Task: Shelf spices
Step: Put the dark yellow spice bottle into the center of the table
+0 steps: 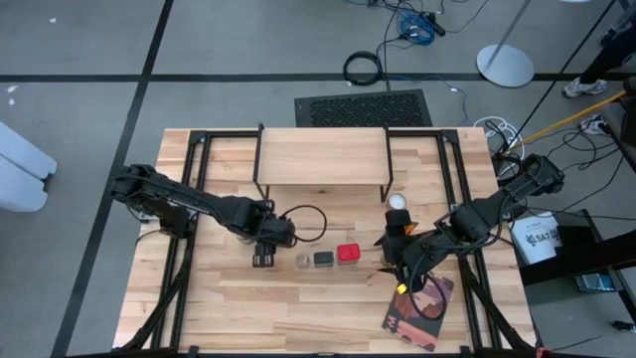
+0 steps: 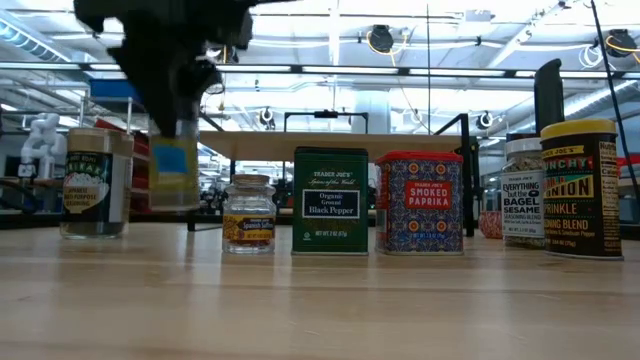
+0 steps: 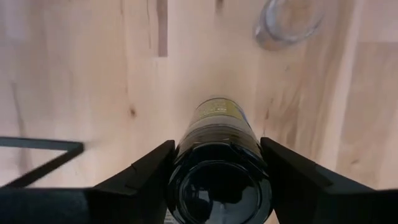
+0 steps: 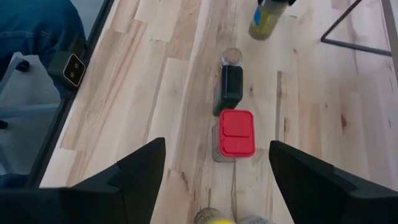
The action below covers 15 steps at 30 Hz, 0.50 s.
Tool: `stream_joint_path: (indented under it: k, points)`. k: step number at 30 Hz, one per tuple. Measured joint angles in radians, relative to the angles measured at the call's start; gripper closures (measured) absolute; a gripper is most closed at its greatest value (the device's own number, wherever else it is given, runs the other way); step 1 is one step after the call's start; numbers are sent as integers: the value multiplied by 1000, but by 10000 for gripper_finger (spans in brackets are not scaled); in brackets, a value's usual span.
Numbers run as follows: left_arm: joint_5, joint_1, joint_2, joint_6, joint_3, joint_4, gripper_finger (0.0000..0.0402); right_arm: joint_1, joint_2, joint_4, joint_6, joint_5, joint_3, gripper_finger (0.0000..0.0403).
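On the table (image 1: 229, 298), the shelf (image 1: 323, 157) stands at the far edge with its plank top bare in the high view, so I judge the task barely begun: no spice is shelved yet. The left gripper (image 1: 266, 237) is clamped around a dark-capped jar (image 3: 217, 180), lifted just clear of the wood in front of the shelf. The right gripper (image 1: 402, 270) hangs with fingers spread and empty near the book (image 1: 422, 308). Left on the table in a row: a green tin (image 2: 330, 200) reading "Trader Joe's Organic Ground Black Pepper", a red-lidded tin (image 2: 419, 202) reading "Trader Joe's Smoked Paprika", a yellow-capped jar (image 2: 582, 188) with "Onion" and "Sprinkle Blend" partly legible, a jar (image 2: 522, 192) marked "Everything but the Bagel Sesame", a pale-labelled jar (image 2: 94, 182) with print too small to read, and a small saffron jar (image 2: 249, 213)
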Motion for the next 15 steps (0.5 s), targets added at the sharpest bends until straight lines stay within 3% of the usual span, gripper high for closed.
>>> stream_joint_path:
  k: [6,15]
  points:
    - [0,0,0,57,132,-43,181,0,-23,-75,64,-3,0,129]
    - [-9,9,-1,170,300,13,181,51,-174,-209,268,9,1,129]
